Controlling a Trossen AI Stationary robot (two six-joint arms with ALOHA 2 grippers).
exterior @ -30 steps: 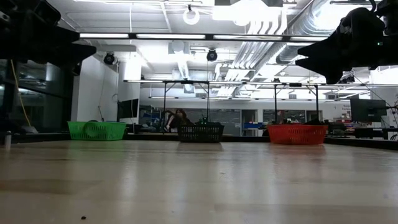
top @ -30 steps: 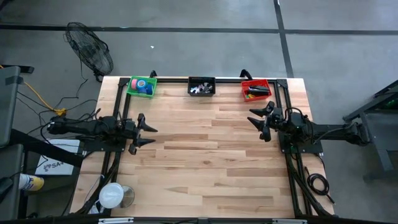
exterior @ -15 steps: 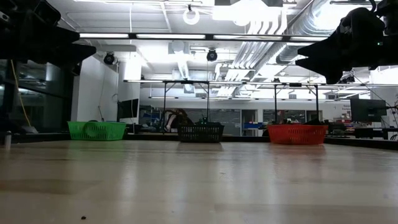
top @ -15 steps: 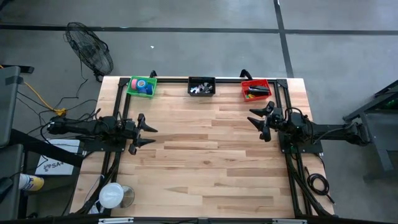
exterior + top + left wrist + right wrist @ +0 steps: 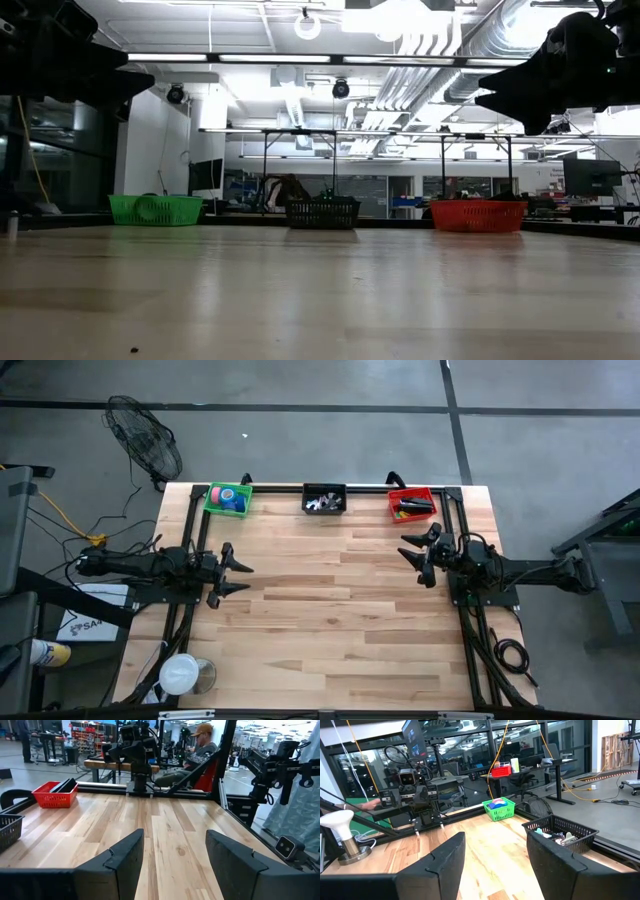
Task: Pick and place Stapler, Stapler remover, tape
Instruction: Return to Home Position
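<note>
Three baskets stand along the table's far edge. The green basket [image 5: 213, 505] holds the tape rolls [image 5: 229, 497], blue and pink showing. The black basket [image 5: 324, 489] holds small metal stapler removers [image 5: 321, 504]. In the red basket [image 5: 398, 510] lies the dark stapler [image 5: 414, 506]. My left gripper [image 5: 247, 578] hovers open above the table's left side, well short of the baskets, with nothing between its fingers [image 5: 175, 855]. My right gripper [image 5: 402, 547] hovers open at the right side, just near of the red basket, and holds nothing either [image 5: 495, 855].
A white lamp-like object [image 5: 180, 673] stands at the table's near left corner. Black frame rails [image 5: 463, 620] run along both sides of the table. A floor fan [image 5: 145, 445] stands beyond the far left corner. A seated person [image 5: 202, 747] shows behind the right arm.
</note>
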